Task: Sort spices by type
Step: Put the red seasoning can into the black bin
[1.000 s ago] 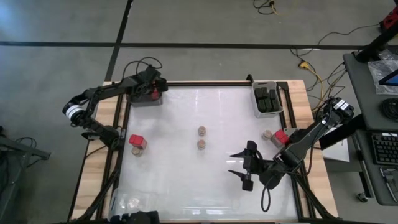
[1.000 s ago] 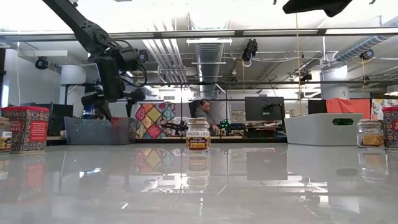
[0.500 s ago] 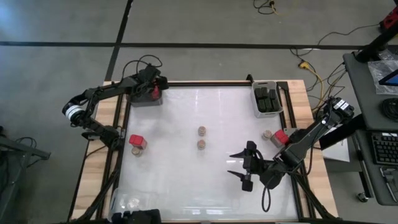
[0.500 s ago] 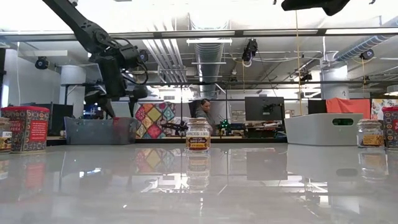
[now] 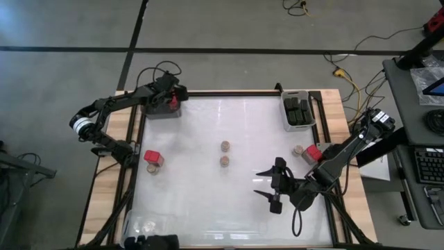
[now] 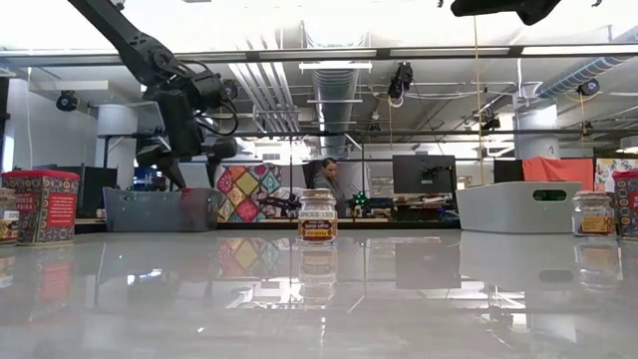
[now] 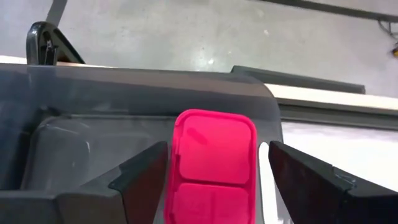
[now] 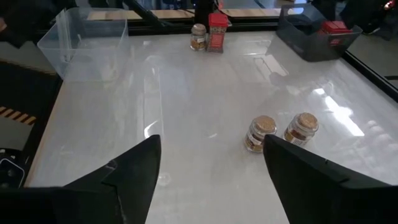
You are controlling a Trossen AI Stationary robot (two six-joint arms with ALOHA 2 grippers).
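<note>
The red spice tin (image 7: 212, 165) sits between my left gripper's (image 5: 171, 102) fingers, lid up, over the dark grey bin (image 5: 164, 110) at the table's far left corner. In the left wrist view the two dark fingers (image 7: 140, 177) flank the tin with a sliver of gap on each side, so I read the jaws as spread wide around it, and I cannot tell whether they actually press on it. In the low view the gripper (image 6: 177, 160) hangs above that bin (image 6: 159, 209), pointing down, with the arm sloping up and away from it. From above, the left arm reaches from its base at the table's left edge, elbow out, along the far rim to the bin.

My right gripper (image 5: 272, 184) hovers over the near right part of the white table (image 5: 208, 201), its fingers spread open and holding nothing, pointing toward the table's middle; its arm runs back diagonally to the right edge. Ahead of those fingers stand two round tan-topped jars (image 5: 225, 153) side by side, just apart, seen clearly in the right wrist view (image 8: 280, 132). Behind the right gripper, by its arm, a second red tin (image 5: 313, 152) stands just beside another jar (image 5: 298, 150). Farther beyond, at the far right corner, a light grey bin (image 5: 298, 111) holds black blocky containers (image 5: 298, 110).

On the left edge, near the left arm's base, a third red tin (image 5: 151, 157) stands against a jar (image 5: 157, 164). A clear bin (image 8: 84, 43) sits at the near left corner
</note>
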